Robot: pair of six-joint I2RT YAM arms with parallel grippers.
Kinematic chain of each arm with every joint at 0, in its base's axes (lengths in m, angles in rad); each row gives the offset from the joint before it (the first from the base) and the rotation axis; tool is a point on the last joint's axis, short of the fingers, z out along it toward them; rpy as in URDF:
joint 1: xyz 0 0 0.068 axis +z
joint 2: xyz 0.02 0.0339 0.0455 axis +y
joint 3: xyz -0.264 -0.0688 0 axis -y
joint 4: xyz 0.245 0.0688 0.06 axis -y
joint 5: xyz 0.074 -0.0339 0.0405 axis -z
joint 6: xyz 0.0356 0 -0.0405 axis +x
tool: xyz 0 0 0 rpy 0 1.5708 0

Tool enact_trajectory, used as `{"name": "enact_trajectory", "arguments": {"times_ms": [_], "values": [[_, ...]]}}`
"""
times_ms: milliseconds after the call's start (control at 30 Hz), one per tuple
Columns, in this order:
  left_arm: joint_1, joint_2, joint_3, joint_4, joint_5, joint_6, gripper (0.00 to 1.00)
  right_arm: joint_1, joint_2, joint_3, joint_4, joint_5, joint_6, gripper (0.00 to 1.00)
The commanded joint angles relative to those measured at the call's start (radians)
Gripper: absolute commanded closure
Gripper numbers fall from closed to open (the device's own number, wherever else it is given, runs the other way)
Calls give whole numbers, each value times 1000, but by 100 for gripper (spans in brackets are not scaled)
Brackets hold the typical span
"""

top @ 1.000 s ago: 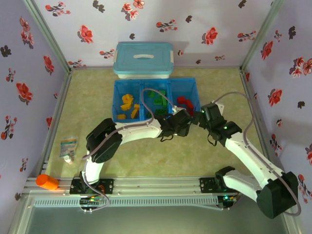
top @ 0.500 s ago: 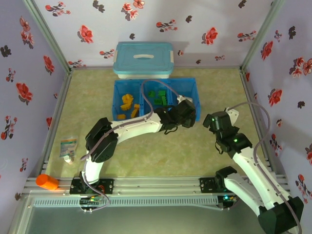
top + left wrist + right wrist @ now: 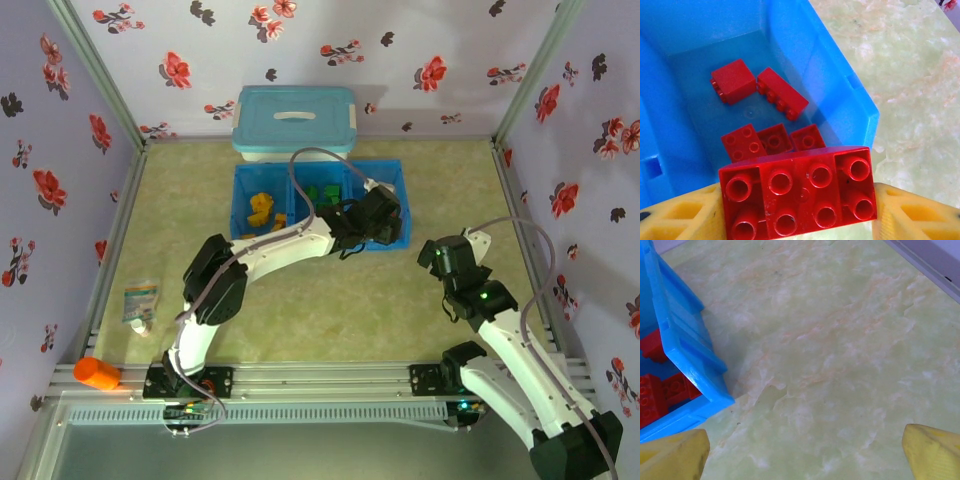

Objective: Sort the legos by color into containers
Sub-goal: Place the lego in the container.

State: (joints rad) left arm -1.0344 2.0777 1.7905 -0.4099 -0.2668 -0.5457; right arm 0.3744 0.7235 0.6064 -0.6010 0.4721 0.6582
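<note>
My left gripper (image 3: 378,222) hangs over the right compartment of the blue tray (image 3: 237,205). It is shut on a red eight-stud lego (image 3: 799,195), held between its yellow fingers (image 3: 677,217). Below it, several red legos (image 3: 770,140) lie on that compartment's floor, inside the tray wall (image 3: 860,100). Yellow legos (image 3: 262,208) fill the left compartment and green legos (image 3: 325,190) the middle one. My right gripper (image 3: 440,255) sits right of the tray, well above the mat. It stands open (image 3: 805,450) over bare mat, with the tray's corner (image 3: 695,365) at its left.
A light blue lidded box (image 3: 294,122) stands behind the tray against the back wall. An orange cylinder (image 3: 97,373) lies at the near left rail and a small packet (image 3: 141,302) by the left wall. Flowered walls close in three sides.
The left arm has carried the red lego farther back and right, over the right compartment. The right arm has drawn back from the tray toward the near right.
</note>
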Motion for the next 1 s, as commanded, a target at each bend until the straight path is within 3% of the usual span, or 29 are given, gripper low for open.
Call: {"name": "enact_trajectory", "arguments": {"times_ms": [0,533,733,967], "values": [[22,45,59,-37,29,28,44,-9,-17,-10,-6,34,8,1],[71,120,158,-56,95,64,41,-16,-23,3,-2,27,-5,1],[85,147,215,-90,96,82,24,-16,-24,4,-3,18,-5,1],[80,96,177,-80,94,96,21,-17,-29,0,-8,11,-2,1]]}}
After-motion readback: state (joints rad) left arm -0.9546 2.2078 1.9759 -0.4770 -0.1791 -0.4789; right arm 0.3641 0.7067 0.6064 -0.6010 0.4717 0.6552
